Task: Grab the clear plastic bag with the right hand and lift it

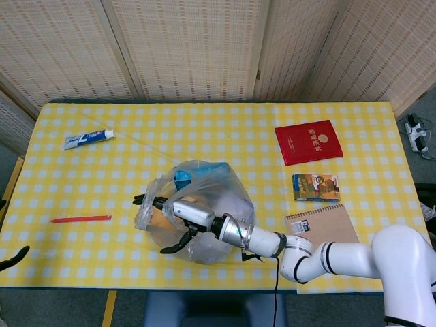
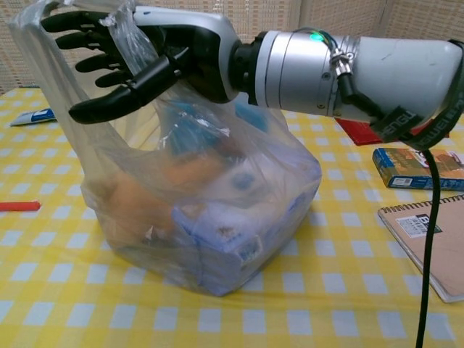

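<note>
Even, bright indoor light; shadows soft and short.
Head view sharp across the table (image 1: pixel 225 129), slight bowing at the edges. Chest view softer: bag (image 2: pixel 196 210) contents blurred behind crinkled plastic, faint glare on its folds and on the silver forearm; far background out of focus.
</note>
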### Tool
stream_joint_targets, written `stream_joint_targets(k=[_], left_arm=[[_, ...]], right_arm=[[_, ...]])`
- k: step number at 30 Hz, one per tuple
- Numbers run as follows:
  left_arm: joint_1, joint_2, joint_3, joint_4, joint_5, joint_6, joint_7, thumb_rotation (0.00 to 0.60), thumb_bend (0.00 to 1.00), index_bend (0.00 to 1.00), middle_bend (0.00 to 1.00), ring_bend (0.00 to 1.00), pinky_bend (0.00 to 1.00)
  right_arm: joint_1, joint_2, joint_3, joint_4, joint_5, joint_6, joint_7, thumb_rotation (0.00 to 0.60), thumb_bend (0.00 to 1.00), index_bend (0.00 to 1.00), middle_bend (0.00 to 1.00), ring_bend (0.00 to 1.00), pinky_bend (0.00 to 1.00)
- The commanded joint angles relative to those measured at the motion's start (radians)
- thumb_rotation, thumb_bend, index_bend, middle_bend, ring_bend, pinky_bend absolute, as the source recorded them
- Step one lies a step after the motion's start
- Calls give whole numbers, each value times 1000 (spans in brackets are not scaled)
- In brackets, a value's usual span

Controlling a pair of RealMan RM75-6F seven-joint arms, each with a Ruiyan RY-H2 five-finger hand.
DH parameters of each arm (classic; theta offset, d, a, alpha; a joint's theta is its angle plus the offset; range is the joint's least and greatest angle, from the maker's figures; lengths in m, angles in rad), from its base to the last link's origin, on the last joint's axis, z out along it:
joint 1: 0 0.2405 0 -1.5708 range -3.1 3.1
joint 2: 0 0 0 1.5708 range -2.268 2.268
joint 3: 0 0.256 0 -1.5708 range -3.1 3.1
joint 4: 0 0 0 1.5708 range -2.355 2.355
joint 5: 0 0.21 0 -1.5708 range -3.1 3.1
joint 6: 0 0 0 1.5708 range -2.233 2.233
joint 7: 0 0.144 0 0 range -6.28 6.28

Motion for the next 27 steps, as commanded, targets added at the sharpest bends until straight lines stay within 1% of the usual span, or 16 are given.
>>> stream_joint_targets(k=[1, 7, 11, 21, 24, 27], left_arm=[[4, 2, 0, -2, 3, 7, -2, 600, 218, 0, 97, 90, 71], [10, 6, 4, 0, 16, 21, -18, 600, 218, 0, 97, 91, 75], [12, 9, 2, 4, 11, 21, -28, 600, 218, 0, 97, 92, 75], [18, 12, 1, 7, 7, 25, -40, 600, 218, 0, 97, 93, 75], [17, 13, -2, 9, -3, 18, -43, 600, 218, 0, 97, 96, 77], [15, 14, -6, 12, -11, 12, -46, 600, 218, 0, 97, 98, 79]], right_arm=[[10, -15, 7, 14, 8, -12, 5, 600, 232, 0, 0, 0, 0], [33, -54, 30, 59, 21, -26, 1, 600, 232, 0, 0, 0, 0], [38, -77, 45, 84, 26, -11, 1, 600, 231, 0, 0, 0, 0], [49, -120, 72, 145, 26, 20, 51, 600, 216, 0, 0, 4, 0], [51, -142, 80, 169, 14, 50, 59, 600, 214, 0, 0, 22, 0], [45, -171, 90, 191, 6, 99, 65, 600, 213, 0, 0, 20, 0]])
